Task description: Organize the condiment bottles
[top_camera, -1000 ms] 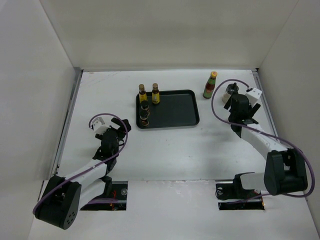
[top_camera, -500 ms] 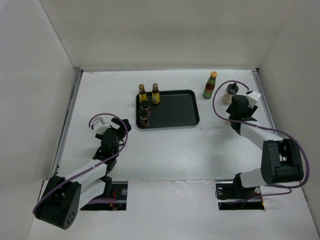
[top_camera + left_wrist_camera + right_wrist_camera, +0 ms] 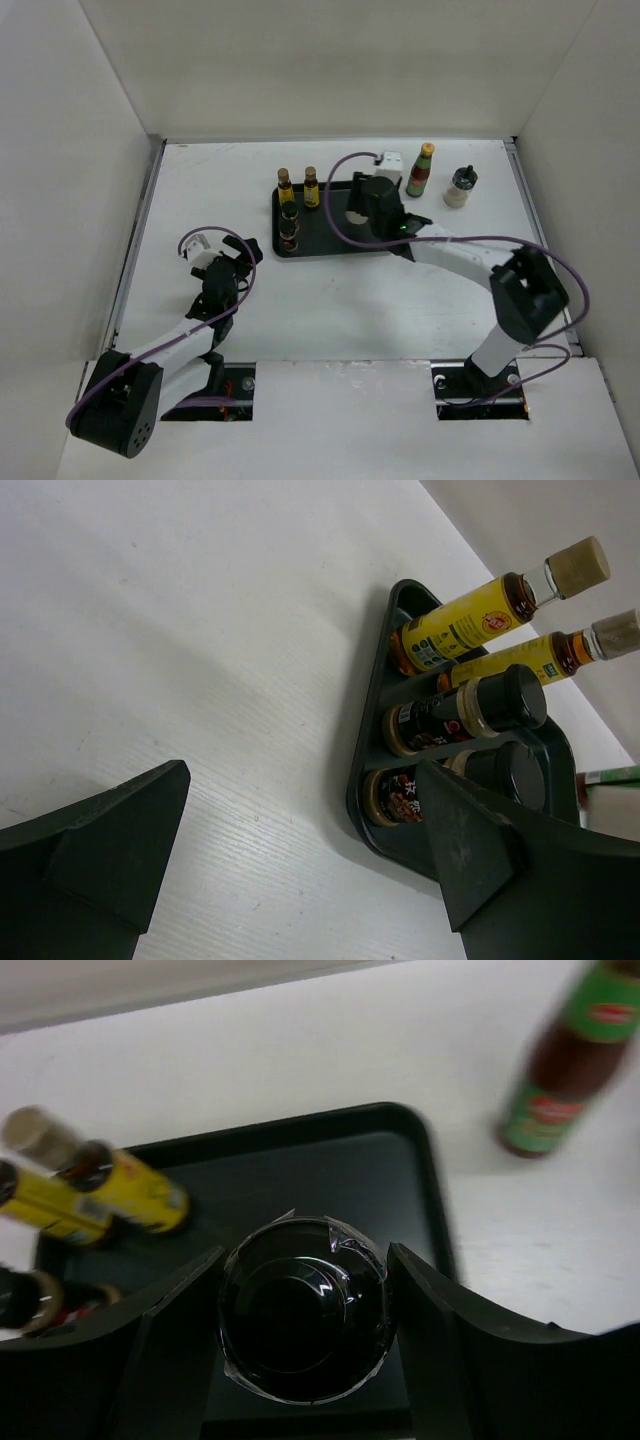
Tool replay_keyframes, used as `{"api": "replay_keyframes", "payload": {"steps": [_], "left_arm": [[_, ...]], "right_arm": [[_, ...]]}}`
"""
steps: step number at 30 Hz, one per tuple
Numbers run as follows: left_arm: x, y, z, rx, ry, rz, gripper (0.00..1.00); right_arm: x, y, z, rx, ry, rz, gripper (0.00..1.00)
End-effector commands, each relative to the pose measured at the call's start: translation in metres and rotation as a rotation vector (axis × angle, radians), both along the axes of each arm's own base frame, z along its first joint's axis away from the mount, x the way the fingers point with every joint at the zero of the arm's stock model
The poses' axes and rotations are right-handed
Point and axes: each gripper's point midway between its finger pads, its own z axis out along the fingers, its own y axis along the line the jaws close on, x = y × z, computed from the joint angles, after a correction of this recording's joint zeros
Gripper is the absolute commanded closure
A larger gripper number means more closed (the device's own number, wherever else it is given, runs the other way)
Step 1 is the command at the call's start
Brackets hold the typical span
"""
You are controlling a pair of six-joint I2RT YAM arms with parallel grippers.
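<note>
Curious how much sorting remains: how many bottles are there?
7. Two yellow bottles and two dark jars stand at the left of the tray; the right gripper holds a black-capped bottle over the tray; a red bottle and a whitish bottle stand on the table.

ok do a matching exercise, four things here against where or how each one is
Things: 1 red bottle; 2 yellow bottles; 3 right tool; 4 left tool.
States: a in the tray's far left corner; b open, over bare table; c standing on the table, off the tray; d shut on a black-capped bottle above the tray.
Pairs: 1-c; 2-a; 3-d; 4-b.
</note>
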Motion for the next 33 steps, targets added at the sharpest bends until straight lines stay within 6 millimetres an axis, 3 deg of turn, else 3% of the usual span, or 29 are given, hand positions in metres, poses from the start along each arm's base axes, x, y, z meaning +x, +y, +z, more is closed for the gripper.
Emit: {"api": "replay_keyframes", "payload": {"steps": [1,4,8,17,25,33], "left_arm": [[0.007,-0.003,0.023,-0.027,-0.078,-0.004,0.0],[0.007,-0.004,0.021,-0.025,-0.07,-0.011,0.0],[0.007,-0.003,0.023,-0.026,-0.076,-0.005,0.0],[0.009,-0.007,0.02,-0.024,-0.064,-0.017,0.0],[0.008,-0.006,0.021,-0.026,-0.069,-0.016,0.0],[0.009,-0.006,0.021,-0.023,-0.067,-0.015,0.0]], "right_arm": [[0.015,0.073,0.032,0.071,-0.105,0.131,0.54],[0.02,0.113,0.026,0.045,-0.103,0.193,0.54],[0.029,0.137,0.019,0.014,-0.105,0.222,0.54],[0.034,0.149,-0.004,-0.019,-0.071,0.241,0.53],[0.005,0.152,-0.031,-0.039,-0.007,0.272,0.52],[0.014,0.161,-0.023,-0.035,-0.036,0.274,0.5]]}}
